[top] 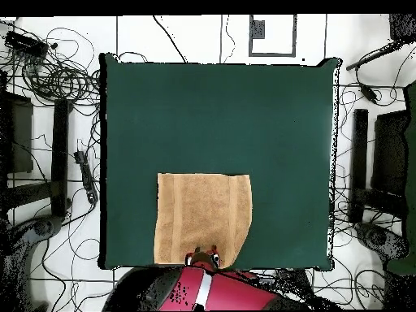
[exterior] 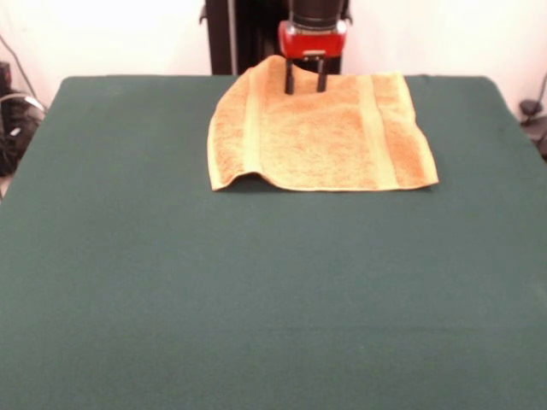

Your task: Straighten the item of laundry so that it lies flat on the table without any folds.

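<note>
The golden-orange towel lies spread on the dark green table near its far edge, in front of the robot. It has two woven bands. Its far left corner is drawn in and rounded, and its near left corner is slightly lifted. No white tag shows. My gripper comes down from above over the towel's far edge, its two dark fingers apart and open, tips at the cloth. In the overhead view the towel lies at the table's bottom edge, with the gripper over its lower edge.
The robot's dark pedestal stands just behind the table. Cables and dark stands lie on the floor on both sides of the table. Green table surface stretches beyond the towel.
</note>
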Tool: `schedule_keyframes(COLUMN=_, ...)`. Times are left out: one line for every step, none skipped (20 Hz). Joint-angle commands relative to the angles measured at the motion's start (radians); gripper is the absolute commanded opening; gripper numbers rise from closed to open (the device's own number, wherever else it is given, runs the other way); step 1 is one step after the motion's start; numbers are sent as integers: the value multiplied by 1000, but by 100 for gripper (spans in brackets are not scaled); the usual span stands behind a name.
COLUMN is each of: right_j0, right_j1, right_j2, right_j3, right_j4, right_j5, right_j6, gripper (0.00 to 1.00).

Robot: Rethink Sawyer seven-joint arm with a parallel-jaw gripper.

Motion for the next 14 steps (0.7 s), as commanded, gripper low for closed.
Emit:
schedule_keyframes(right_j0=-16, right_j1=125, right_j2=-12, right_j3=-58, right_j4=11, right_j5=26, right_j6=160, gripper=100)
schedule_keyframes(right_j0=-22, right_j1=130, right_j2=-16, right_j3=-60, right_j4=3, right_j5=24, right_j6=155, gripper=100)
schedule_keyframes(right_j0=-33, right_j1=137, right_j2=-21, right_j3=-65, right_j4=-7, right_j5=18, right_j6=151, gripper=100)
schedule_keyframes(right_j0=-45, right_j1=143, right_j2=-26, right_j3=-69, right_j4=-16, right_j5=12, right_j6=148, gripper=100)
schedule_keyframes(right_j0=-56, right_j1=149, right_j2=-30, right_j3=-72, right_j4=-25, right_j5=11, right_j6=144, gripper=100)
schedule_keyframes(right_j0=-67, right_j1=151, right_j2=-31, right_j3=-79, right_j4=-33, right_j5=13, right_j6=140, gripper=100)
schedule_keyframes(right_j0=-78, right_j1=154, right_j2=-33, right_j3=-85, right_j4=-40, right_j5=15, right_j6=136, gripper=100)
schedule_keyframes(right_j0=-89, right_j1=156, right_j2=-34, right_j3=-91, right_j4=-48, right_j5=17, right_j6=132, gripper=100)
schedule_keyframes(right_j0=-95, right_j1=156, right_j2=-33, right_j3=-100, right_j4=-57, right_j5=23, right_j6=125, gripper=100)
schedule_keyframes(right_j0=-102, right_j1=156, right_j2=-31, right_j3=-108, right_j4=-67, right_j5=29, right_j6=118, gripper=100)
schedule_keyframes(right_j0=-112, right_j1=161, right_j2=-34, right_j3=-115, right_j4=-77, right_j5=28, right_j6=114, gripper=100)
schedule_keyframes(right_j0=-120, right_j1=164, right_j2=-37, right_j3=-119, right_j4=-82, right_j5=32, right_j6=112, gripper=100)
schedule_keyframes(right_j0=-129, right_j1=165, right_j2=-38, right_j3=-125, right_j4=-84, right_j5=39, right_j6=112, gripper=100)
schedule_keyframes(right_j0=-136, right_j1=166, right_j2=-41, right_j3=-129, right_j4=-86, right_j5=43, right_j6=111, gripper=100)
